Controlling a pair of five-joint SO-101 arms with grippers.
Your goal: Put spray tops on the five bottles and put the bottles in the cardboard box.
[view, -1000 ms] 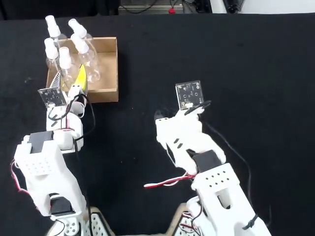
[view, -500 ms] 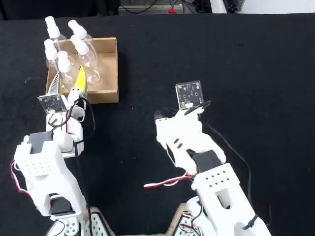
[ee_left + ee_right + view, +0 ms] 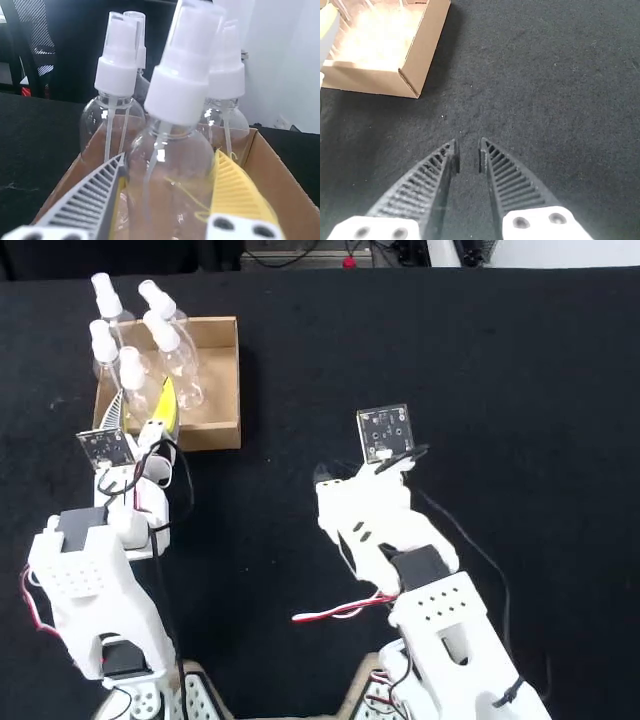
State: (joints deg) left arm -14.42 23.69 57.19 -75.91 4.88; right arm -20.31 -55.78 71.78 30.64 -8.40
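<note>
The cardboard box (image 3: 226, 380) sits at the table's far left and holds several clear bottles (image 3: 176, 350) with white spray tops. My left gripper (image 3: 140, 405) is at the box's near wall, its grey and yellow fingers opening around the nearest bottle (image 3: 172, 145), which stands inside the box (image 3: 265, 165) with its spray top (image 3: 185, 85) on. Other capped bottles (image 3: 116, 75) stand right behind it. My right gripper (image 3: 468, 152) hangs low over bare table near the middle, open by a narrow gap with nothing between its fingers, well right of the box (image 3: 427, 45).
The table is a black cloth (image 3: 450, 350), bare to the right of the box and around the right arm (image 3: 375, 515). Cables and equipment lie along the far edge (image 3: 330, 258).
The left arm drew back slightly toward its base, and the bottle between its fingers shifted with it, then both stayed still. The right arm has not moved.
</note>
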